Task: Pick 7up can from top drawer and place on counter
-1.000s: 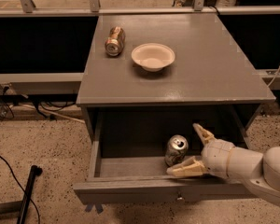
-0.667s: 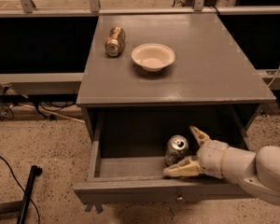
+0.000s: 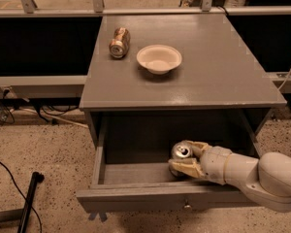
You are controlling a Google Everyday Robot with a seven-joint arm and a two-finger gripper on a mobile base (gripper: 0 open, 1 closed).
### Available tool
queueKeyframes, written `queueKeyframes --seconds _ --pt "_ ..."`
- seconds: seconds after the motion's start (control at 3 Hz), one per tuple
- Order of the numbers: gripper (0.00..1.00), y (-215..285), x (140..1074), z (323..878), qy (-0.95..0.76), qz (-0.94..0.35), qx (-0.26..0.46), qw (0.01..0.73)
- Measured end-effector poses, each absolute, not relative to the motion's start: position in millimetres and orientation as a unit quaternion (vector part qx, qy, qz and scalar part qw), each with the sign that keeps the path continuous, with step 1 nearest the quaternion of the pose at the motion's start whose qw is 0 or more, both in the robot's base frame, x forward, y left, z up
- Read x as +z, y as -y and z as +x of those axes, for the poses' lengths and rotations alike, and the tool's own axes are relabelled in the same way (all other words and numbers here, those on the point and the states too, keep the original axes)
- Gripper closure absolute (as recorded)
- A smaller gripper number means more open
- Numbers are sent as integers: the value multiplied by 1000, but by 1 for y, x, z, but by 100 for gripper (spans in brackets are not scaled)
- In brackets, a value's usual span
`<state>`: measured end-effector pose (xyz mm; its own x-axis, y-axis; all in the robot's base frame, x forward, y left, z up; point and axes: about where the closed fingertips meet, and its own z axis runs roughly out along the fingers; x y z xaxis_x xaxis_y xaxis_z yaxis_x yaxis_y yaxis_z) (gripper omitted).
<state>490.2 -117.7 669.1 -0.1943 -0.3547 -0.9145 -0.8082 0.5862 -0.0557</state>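
Observation:
The silver 7up can stands upright in the open top drawer, right of its middle, with its pull-tab top showing. My gripper reaches into the drawer from the right. Its tan fingers sit around the can on two sides, one behind and one in front, not yet closed on it. The can still rests on the drawer floor. The grey counter is the cabinet top above the drawer.
A brown-gold can lies on its side at the counter's back left. A white bowl stands beside it near the middle. A black pole lies on the speckled floor at the left.
My gripper has moved left and further into the drawer. Its fingers have drawn in from a wide spread and are still closing around the can.

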Motion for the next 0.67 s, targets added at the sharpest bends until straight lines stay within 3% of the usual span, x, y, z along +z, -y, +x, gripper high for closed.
queueKeyframes --seconds 0.33,0.67 --pt "63 108 662 489 -735 -400 240 492" --pt "94 90 686 480 -726 -441 256 461"
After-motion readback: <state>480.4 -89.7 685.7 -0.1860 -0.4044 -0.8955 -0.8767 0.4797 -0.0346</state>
